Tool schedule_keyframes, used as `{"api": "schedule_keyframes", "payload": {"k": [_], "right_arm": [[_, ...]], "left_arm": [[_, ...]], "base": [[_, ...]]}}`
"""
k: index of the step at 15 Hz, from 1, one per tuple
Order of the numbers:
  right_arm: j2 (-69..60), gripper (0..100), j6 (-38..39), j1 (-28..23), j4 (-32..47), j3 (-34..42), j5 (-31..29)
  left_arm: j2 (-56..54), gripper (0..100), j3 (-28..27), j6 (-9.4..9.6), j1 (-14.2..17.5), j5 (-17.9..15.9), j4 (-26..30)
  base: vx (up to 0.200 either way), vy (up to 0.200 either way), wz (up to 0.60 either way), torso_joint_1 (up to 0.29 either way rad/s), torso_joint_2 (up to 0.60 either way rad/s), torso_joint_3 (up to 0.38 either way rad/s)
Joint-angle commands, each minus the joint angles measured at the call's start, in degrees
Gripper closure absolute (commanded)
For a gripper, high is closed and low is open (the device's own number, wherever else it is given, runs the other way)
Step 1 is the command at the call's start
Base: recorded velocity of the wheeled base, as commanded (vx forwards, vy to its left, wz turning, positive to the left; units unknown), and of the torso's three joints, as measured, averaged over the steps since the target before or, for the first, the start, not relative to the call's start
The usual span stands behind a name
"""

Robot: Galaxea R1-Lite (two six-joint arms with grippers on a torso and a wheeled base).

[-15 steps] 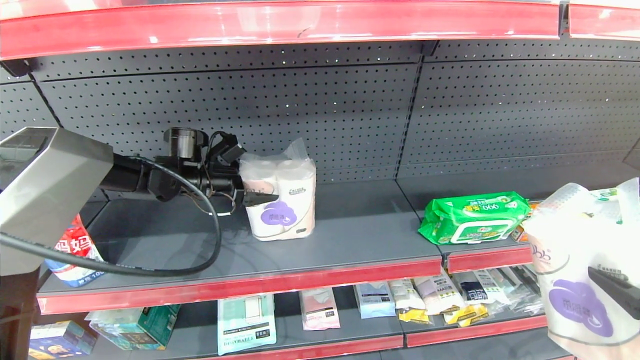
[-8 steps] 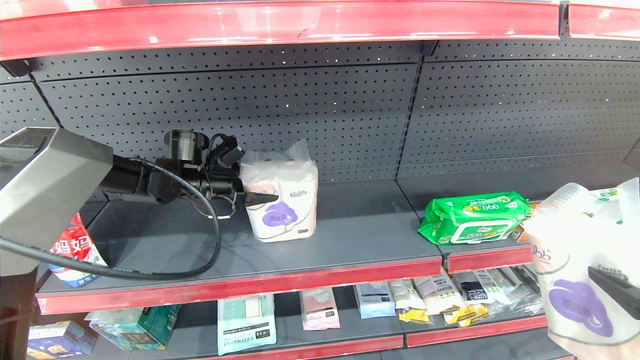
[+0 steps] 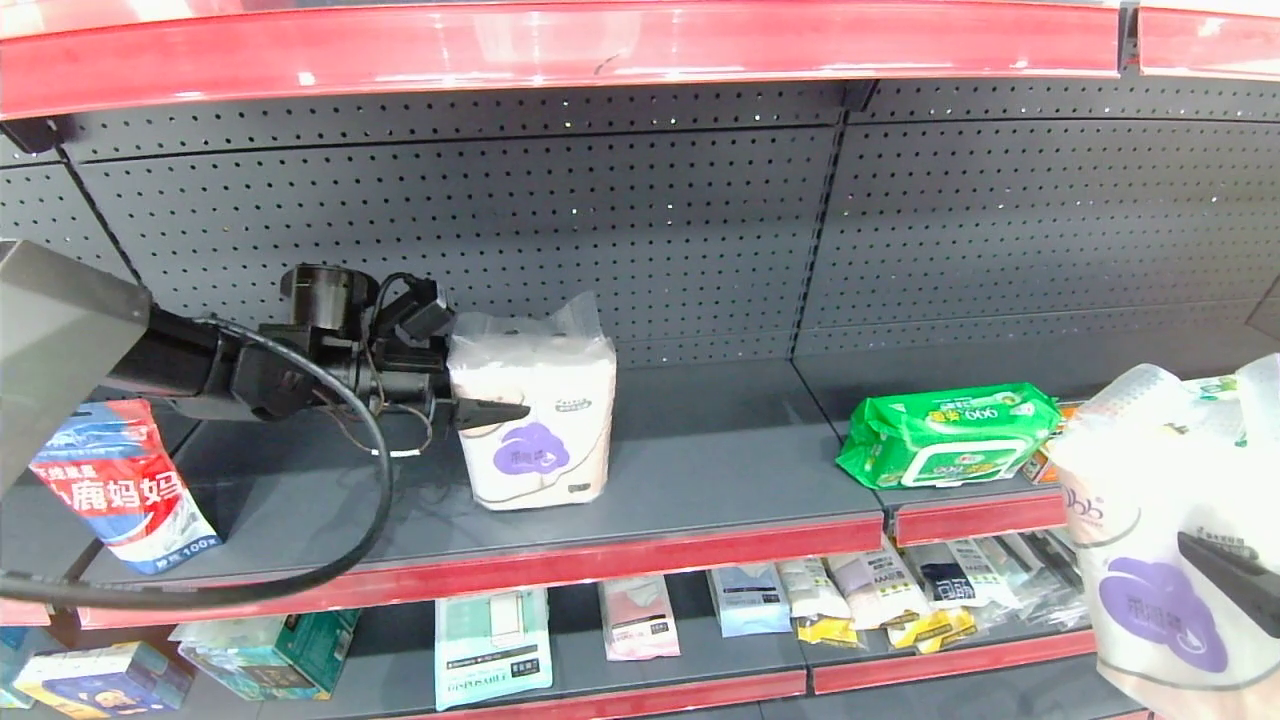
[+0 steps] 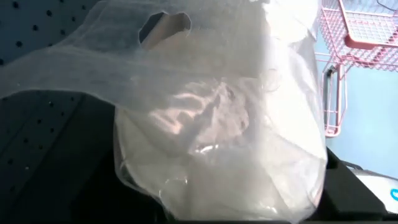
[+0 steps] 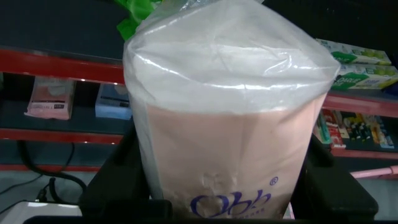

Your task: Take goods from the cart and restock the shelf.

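Plastic-wrapped tissue pack (image 3: 540,400) looks set down on mid shelf (image 3: 700,480), left gripper (image 3: 497,405) clamped on its side, so we're at placement; next: shift it further left + toward front edge w/o tipping it, then release, right gripper (image 3: 1232,582) holds 2nd pack (image 3: 1140,540).

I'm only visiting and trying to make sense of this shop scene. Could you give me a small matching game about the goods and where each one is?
Things:
1. green wipes pack
2. red and blue bag
3. middle roll pack
4. near roll pack

Places:
A. gripped by the left tool, at the middle of the shelf
B. held by the right tool, in front of the shelf
C. lying flat on the right-hand shelf section
D. at the shelf's left end

Pairs: 1-C, 2-D, 3-A, 4-B
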Motion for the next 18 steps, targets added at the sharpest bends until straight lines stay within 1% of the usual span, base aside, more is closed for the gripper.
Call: {"api": "schedule_keyframes", "payload": {"k": [1,2,3,4,6,7,8,9,11,14,16,18], "right_arm": [[0.09,100,-0.37,0.03,-0.04,-0.06,-0.03],[0.09,100,-0.54,0.03,-0.04,-0.06,-0.03],[0.18,100,-0.54,0.03,-0.04,-0.15,-0.03],[0.18,100,-0.54,0.03,-0.04,-0.06,-0.03],[0.0,100,-0.54,0.03,-0.04,0.2,-0.03],[0.09,100,-0.54,0.03,-0.04,0.11,-0.03],[0.18,100,-0.54,0.12,-0.04,0.11,-0.03],[0.35,100,-0.54,0.12,-0.04,-0.06,-0.03],[0.44,100,-0.54,0.12,-0.04,-0.15,-0.03],[0.44,100,-0.54,0.12,-0.04,-0.15,-0.03],[0.53,100,-0.54,0.12,-0.04,-0.41,-0.03],[0.44,100,-0.54,0.12,-0.04,-0.5,-0.03]], "left_arm": [[-3.49,100,3.72,0.86,0.23,-0.3,-0.11],[-4.1,100,4.95,1.13,0.32,-0.39,-0.46],[-5.33,100,8.55,1.21,0.58,-1.01,-2.57],[-5.51,100,10.49,1.3,1.2,-1.62,-4.59],[-5.6,100,13.65,2.62,2.69,-2.06,-7.4],[-5.6,100,14.0,3.06,3.04,-2.06,-7.58],[-5.86,100,14.88,4.29,3.48,-3.12,-7.58],[-6.39,100,15.23,4.73,4.01,-3.73,-7.49],[-6.83,100,15.94,4.73,4.18,-3.82,-7.58],[-7.18,100,16.99,5.52,4.18,-5.05,-7.58],[-7.44,100,18.4,5.87,4.18,-4.96,-7.58],[-7.35,100,18.66,6.22,4.36,-4.61,-7.58]], "base": [[0.0,0.0,0.0,0.0,0.0,0.0],[0.0,0.0,0.0,0.0,0.0,0.0],[0.0,0.0,0.0,0.0,0.0,0.0],[0.0,0.0,0.0,0.0,0.0,0.0],[0.0,0.0,0.0,0.0,0.0,0.0],[0.0,0.0,0.0,0.0,0.0,0.0],[0.0,0.0,0.0,0.0,0.0,0.0],[0.0,0.0,0.0,0.0,0.0,0.0],[0.0,0.0,0.0,0.0,0.0,0.0],[0.0,0.0,0.0,0.0,0.0,0.0],[0.0,0.0,0.0,0.0,0.0,0.0],[0.0,0.0,0.0,0.0,0.0,0.0]]}}
